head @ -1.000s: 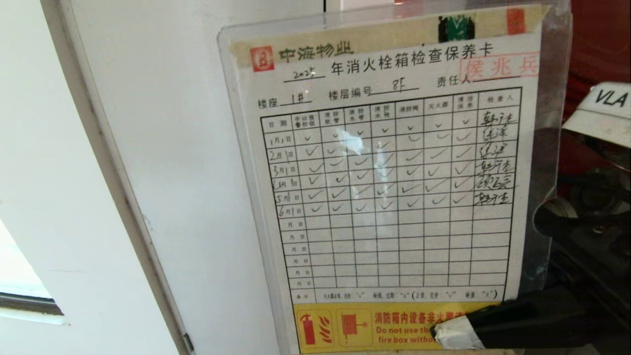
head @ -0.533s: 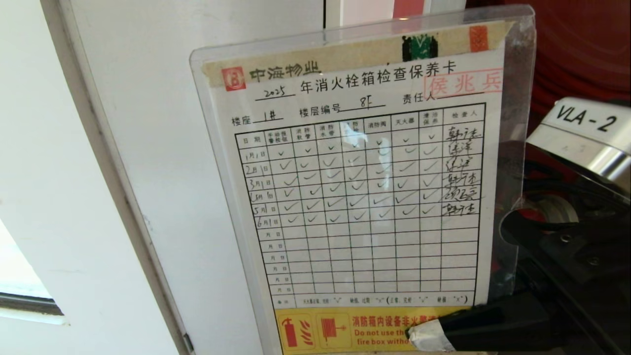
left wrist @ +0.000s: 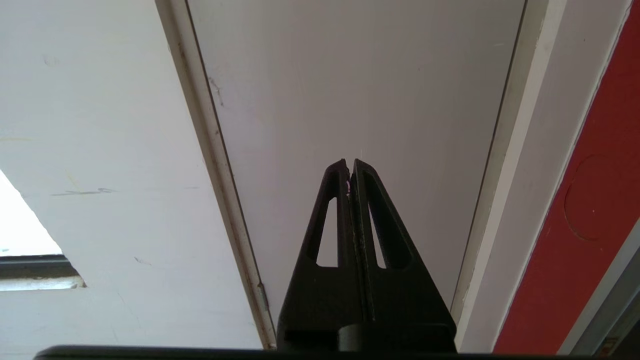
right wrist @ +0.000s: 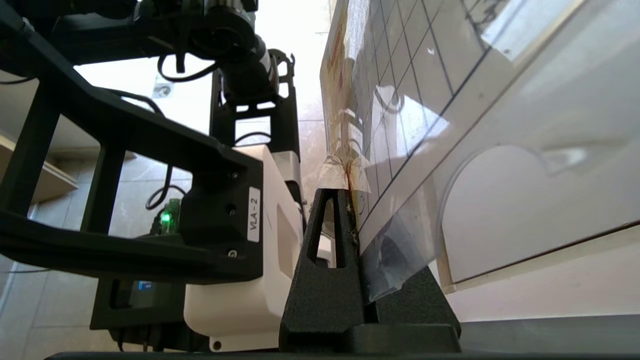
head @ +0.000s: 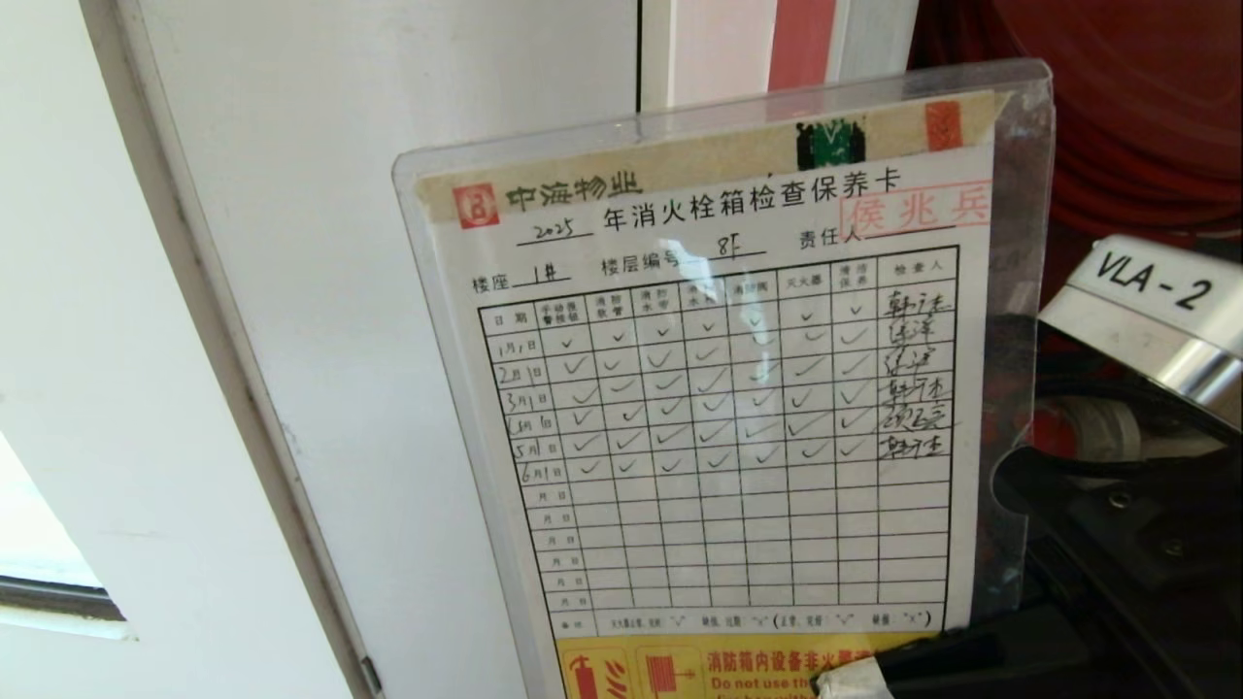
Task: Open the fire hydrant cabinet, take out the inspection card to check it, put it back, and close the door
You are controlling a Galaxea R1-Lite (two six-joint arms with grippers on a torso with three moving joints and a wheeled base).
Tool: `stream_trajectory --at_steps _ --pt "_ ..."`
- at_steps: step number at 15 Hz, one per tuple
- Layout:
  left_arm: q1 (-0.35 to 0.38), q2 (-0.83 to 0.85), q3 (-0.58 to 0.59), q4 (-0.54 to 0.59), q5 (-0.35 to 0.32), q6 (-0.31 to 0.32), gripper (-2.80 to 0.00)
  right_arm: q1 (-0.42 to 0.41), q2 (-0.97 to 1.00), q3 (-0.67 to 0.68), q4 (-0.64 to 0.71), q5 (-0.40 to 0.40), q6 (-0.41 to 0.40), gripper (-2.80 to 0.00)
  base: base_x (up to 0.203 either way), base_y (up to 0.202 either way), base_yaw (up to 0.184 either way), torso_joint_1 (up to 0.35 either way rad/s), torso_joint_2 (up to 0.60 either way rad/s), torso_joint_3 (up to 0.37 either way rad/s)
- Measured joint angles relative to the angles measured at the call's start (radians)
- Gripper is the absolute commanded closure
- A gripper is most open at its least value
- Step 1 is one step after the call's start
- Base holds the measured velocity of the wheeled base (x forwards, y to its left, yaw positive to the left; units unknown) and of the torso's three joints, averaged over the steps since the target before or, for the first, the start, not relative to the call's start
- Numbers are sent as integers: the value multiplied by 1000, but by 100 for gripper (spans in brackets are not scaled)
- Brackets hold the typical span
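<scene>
Starting on the left, a smooth grey-white panel (head: pixel 369 243) fills the wall, with a thin pale frame strip (head: pixel 214 320) running down it at a slant. The left gripper (left wrist: pixel 350 172) points at this panel, its two black fingers pressed together on nothing.

Next comes the card (head: pixel 719 408), held upright in front of the panel. It is a flat white paper with black printed words, a grid of boxes with hand-drawn ticks, scribbled names down one side and a red stamp near the top corner. A yellow strip with red pictures runs along its bottom. A clear, shiny plastic sleeve wraps it, and tan tape crosses the top.

At the bottom, the right gripper (head: pixel 859 680) pinches the card's lower edge between black fingers, one tipped with white tape. Behind, on the right, the cabinet (head: pixel 1146 116) shows red inside.
</scene>
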Motion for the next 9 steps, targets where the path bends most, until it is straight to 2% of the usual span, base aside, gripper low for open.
stream_trajectory --at_steps 3,6,9 --pt "0 0 0 0 0 0 0 0 -16 21 0 15 -9 0 0 0 0 0 0 0" --pt "0 0 0 0 0 0 0 -7 -41 40 2 99 -4 0 0 0 0 0 0 0" --pt "0 0 0 0 0 0 0 -20 -64 48 3 170 46 0 0 0 0 0 0 0"
